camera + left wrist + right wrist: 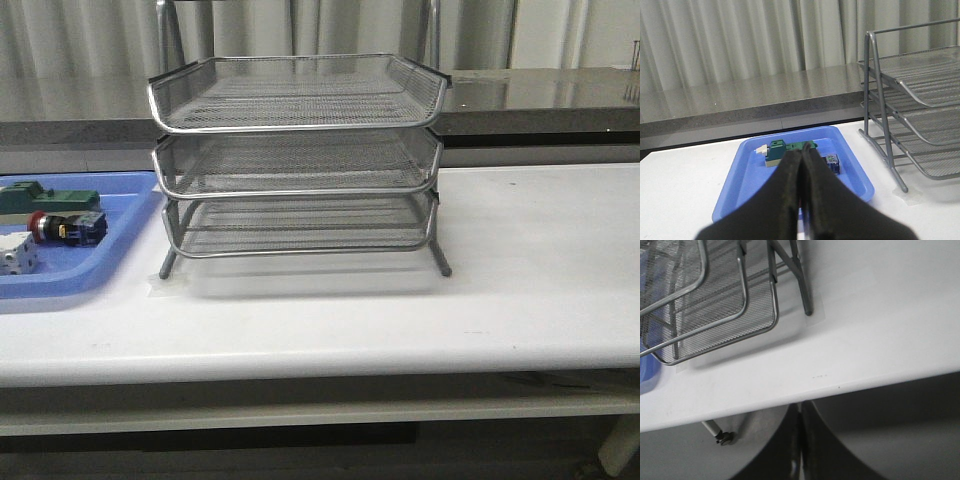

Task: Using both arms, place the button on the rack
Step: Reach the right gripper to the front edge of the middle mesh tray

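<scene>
The button (66,226) lies on its side in the blue tray (120,235) at the table's left, red cap to the left. In the left wrist view only its blue block (832,163) shows beside my fingers. The silver three-tier wire rack (297,160) stands mid-table; it also shows in the left wrist view (920,100) and the right wrist view (715,305). My left gripper (801,155) is shut and empty, held above the tray's near side. My right gripper (801,407) is shut and empty, above the table's front edge. Neither arm shows in the front view.
A green flat block (52,198) and a white cube-like block (16,254) also lie in the tray; the green block shows in the left wrist view (790,150). A grey counter (540,95) runs behind the table. The white table (520,270) extends right of the rack.
</scene>
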Robot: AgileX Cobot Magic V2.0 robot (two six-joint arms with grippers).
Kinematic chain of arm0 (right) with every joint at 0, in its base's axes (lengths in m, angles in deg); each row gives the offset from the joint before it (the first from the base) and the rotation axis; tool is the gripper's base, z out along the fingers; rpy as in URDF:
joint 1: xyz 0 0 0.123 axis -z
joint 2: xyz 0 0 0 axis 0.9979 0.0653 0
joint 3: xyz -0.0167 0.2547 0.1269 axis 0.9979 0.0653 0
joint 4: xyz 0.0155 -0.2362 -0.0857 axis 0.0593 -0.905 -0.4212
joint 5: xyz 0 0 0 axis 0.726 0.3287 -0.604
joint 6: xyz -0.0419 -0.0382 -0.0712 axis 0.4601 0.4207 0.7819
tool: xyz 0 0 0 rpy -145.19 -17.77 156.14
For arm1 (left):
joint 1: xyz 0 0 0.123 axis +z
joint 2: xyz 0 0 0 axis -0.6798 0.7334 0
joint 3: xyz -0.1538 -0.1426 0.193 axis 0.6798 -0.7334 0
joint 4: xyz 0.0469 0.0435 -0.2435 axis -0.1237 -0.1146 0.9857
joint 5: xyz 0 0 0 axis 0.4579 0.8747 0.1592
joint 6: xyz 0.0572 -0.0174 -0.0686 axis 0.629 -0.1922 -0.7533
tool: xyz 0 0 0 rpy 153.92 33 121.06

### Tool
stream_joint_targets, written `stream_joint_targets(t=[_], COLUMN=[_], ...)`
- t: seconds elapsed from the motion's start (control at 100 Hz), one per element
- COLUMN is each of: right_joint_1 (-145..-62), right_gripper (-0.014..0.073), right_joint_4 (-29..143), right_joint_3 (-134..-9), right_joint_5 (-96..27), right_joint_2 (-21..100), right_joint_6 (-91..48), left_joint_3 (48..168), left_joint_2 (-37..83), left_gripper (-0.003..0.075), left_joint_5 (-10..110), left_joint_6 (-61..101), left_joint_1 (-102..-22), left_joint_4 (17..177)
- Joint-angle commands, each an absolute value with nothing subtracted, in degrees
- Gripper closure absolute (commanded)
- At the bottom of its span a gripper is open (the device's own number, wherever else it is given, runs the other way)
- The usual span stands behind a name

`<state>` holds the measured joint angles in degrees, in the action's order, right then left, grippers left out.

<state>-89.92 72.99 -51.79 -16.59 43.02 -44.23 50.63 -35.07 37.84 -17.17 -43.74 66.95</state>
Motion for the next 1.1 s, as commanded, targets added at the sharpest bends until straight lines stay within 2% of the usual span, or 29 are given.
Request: stream_joint_targets(t=[0.0,0.13,0.22,0.29,0.47,0.77,0.9,1.09], right_joint_1=[-90.2,-90.3,-90.3,-90.3,-90.3,-90.3,-90.3,-90.4], right_gripper=[0.0622,0.0489,0.0365,0.0323,0.0323,0.0323,0.0323,0.0323], right_joint_4=[78.4,86.9,93.8,99.8,118.1,146.6,152.8,152.7], right_joint_3=[-53.9,-53.9,-53.9,-53.9,-54.3,-55.4,-55.4,-58.0], right_joint_5=[-20.1,-20.2,-20.1,-20.4,-19.5,-10.3,-5.8,-2.2], right_joint_2=[45.4,50.0,52.3,53.8,58.3,69.9,74.8,80.6], right_joint_6=[-42.3,-37.0,-32.2,-28.2,-15.3,7.8,11.9,12.3], left_joint_3=[47.5,47.5,47.5,47.5,47.5,47.5,47.5,47.5], left_joint_2=[-36.9,-36.9,-36.9,-36.9,-36.9,-36.9,-36.9,-36.9], left_gripper=[0.0741,0.0741,0.0741,0.0741,0.0741,0.0741,0.0741,0.0741], left_joint_5=[33.2,33.2,33.2,33.2,33.2,33.2,33.2,33.2], left_joint_6=[-17.8,-17.8,-17.8,-17.8,-17.8,-17.8,-17.8,-17.8], left_joint_1=[-43.7,-43.7,-43.7,-43.7,-43.7,-43.7,-43.7,-43.7], left_joint_4=[67.4,67.4,67.4,67.4,67.4,67.4,67.4,67.4])
